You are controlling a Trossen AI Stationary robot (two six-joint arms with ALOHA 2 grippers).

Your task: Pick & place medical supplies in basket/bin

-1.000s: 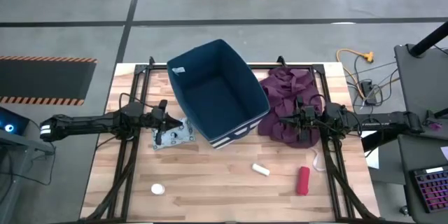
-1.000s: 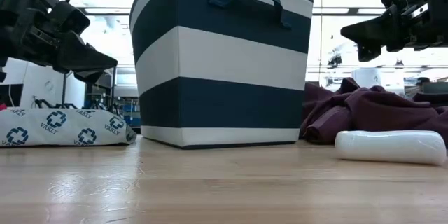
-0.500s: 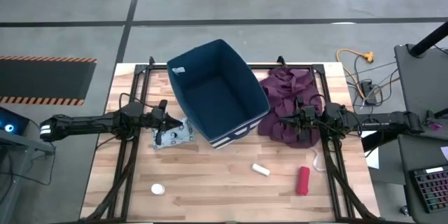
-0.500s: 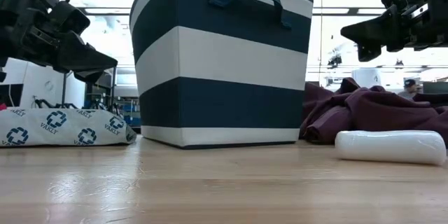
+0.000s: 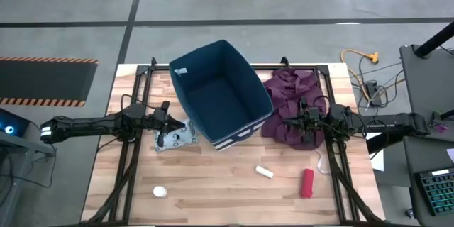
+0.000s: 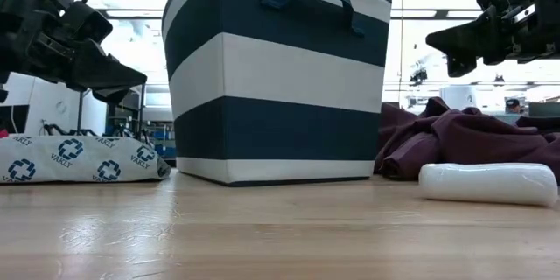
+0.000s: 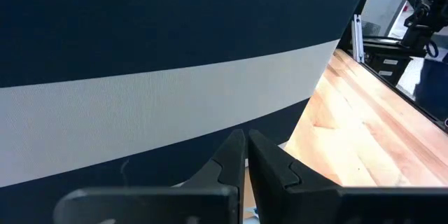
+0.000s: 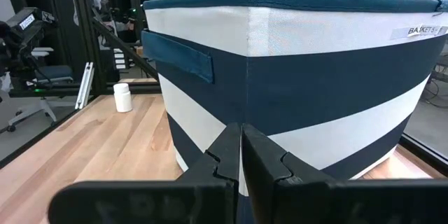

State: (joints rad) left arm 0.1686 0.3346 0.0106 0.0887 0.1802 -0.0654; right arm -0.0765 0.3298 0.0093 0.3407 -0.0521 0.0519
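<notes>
The navy bin (image 5: 220,92) with white stripes stands open in the middle of the table, seen also in the low view as the bin (image 6: 276,79). My left gripper (image 5: 170,119) is shut and hovers at the bin's left, above the patterned packet (image 5: 174,138), which lies flat on the table. My right gripper (image 5: 289,120) is shut too, raised over the maroon cloth (image 5: 294,103) at the bin's right. The white cylinder (image 5: 264,172), red roll (image 5: 306,182) and white round container (image 5: 159,191) lie on the near part of the table.
The left wrist view is filled by the bin's wall (image 7: 161,77), with the shut fingertips (image 7: 246,147) close to it. The right wrist view shows the bin (image 8: 301,77) and the white container (image 8: 122,98) beyond. There is bare wood (image 5: 220,198) near the front edge. Black frame rails run along both sides.
</notes>
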